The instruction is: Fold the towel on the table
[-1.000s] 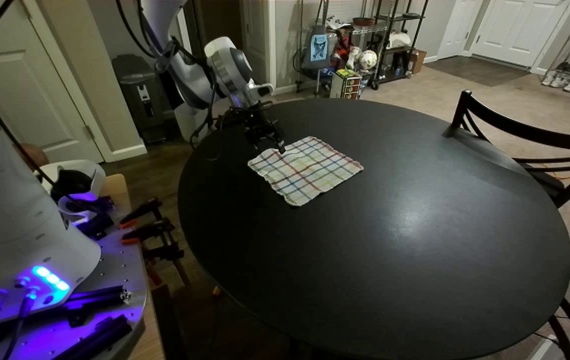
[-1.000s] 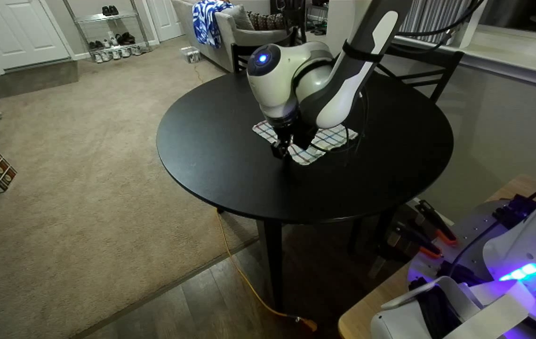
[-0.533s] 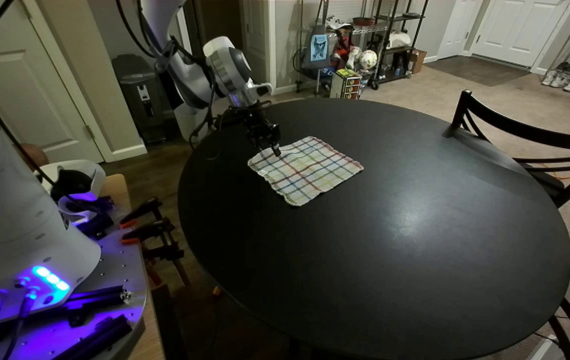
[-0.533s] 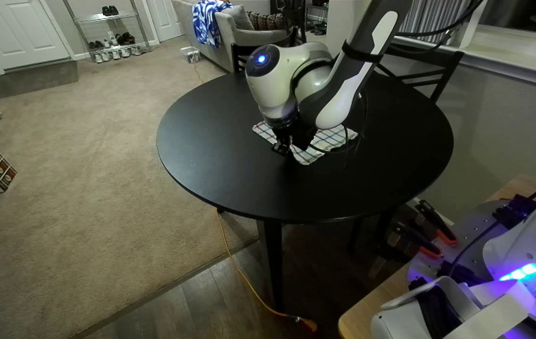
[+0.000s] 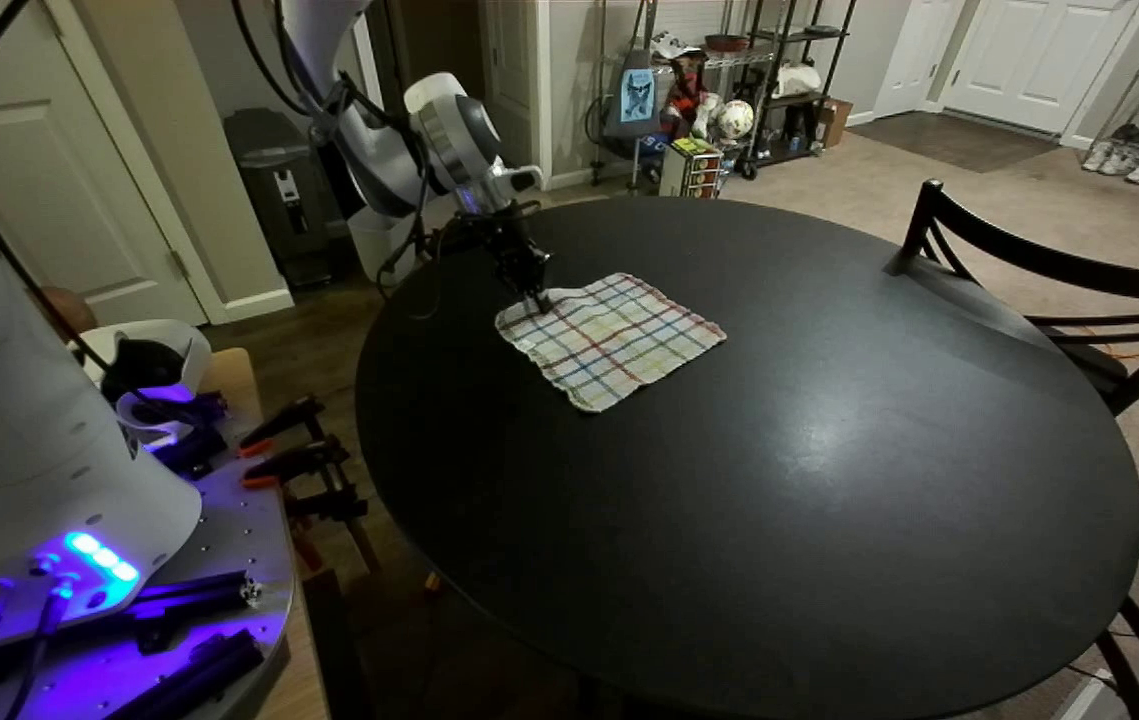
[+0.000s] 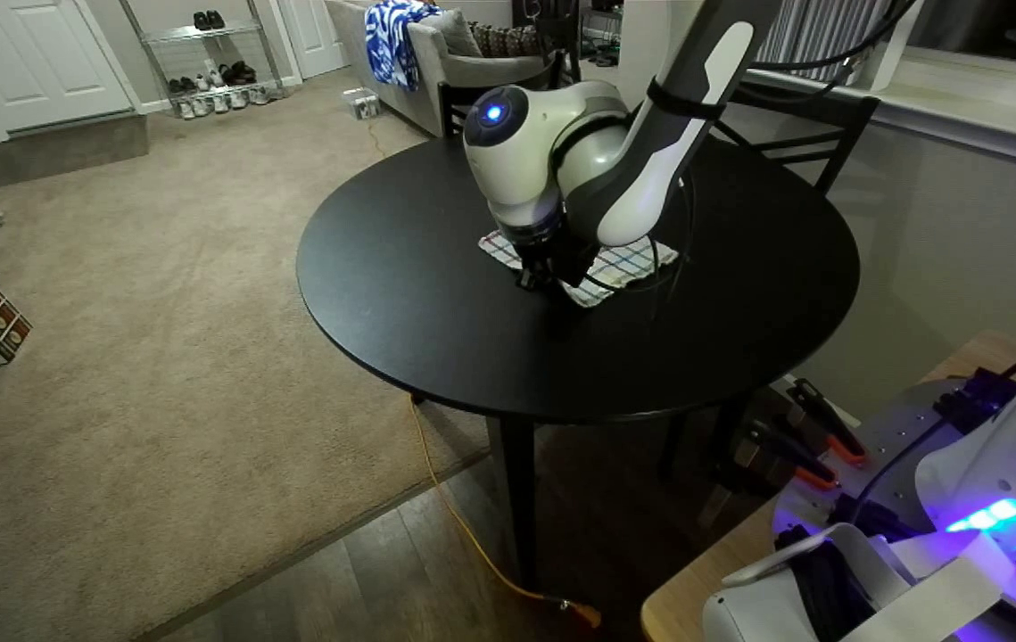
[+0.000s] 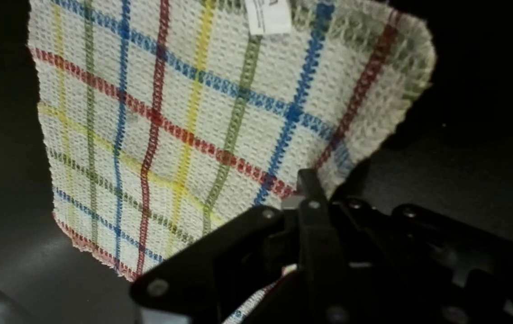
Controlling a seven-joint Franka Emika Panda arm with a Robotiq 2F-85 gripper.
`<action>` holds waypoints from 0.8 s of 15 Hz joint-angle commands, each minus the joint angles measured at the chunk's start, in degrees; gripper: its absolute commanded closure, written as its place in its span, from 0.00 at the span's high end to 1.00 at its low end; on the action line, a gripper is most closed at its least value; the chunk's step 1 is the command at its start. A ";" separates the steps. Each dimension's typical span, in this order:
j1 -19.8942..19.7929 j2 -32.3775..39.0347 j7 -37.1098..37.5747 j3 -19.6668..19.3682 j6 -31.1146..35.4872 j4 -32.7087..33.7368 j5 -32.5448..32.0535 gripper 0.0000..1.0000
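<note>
The towel (image 5: pixel 619 340), white with coloured plaid lines, lies mostly flat on the round black table (image 5: pixel 779 480). My gripper (image 5: pixel 541 304) reaches down to the towel's edge nearest the arm. In the wrist view the jaws of the gripper (image 7: pixel 308 182) have come together, and the cloth (image 7: pixel 170 121) gathers into creases that run to the fingertips, so they pinch its edge. A thin strip of towel shows low in that view behind the dark linkages. The pinched part itself is hidden by the fingers. In an exterior view the arm covers much of the towel (image 6: pixel 628 260).
Dark chairs stand close around the table, one chair (image 5: pixel 1059 250) at its far side. The arm's own cable (image 6: pixel 628 287) loops down over the towel. Clamps (image 5: pixel 299 460) jut from the robot's stand beside the table's edge.
The gripper's fingers have gone from spread to together at the towel's edge. The towel's edge there has been drawn in slightly. The arm has hardly moved.
</note>
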 commanded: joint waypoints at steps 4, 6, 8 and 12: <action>-4.08 -5.66 -4.94 3.62 1.70 -4.33 8.97 0.01; -6.49 -7.99 -10.14 5.22 3.40 -6.02 16.31 0.01; -8.91 -10.20 -17.53 6.48 5.24 -7.71 25.34 0.01; -14.10 -12.38 -34.53 9.80 6.49 -9.76 44.93 0.01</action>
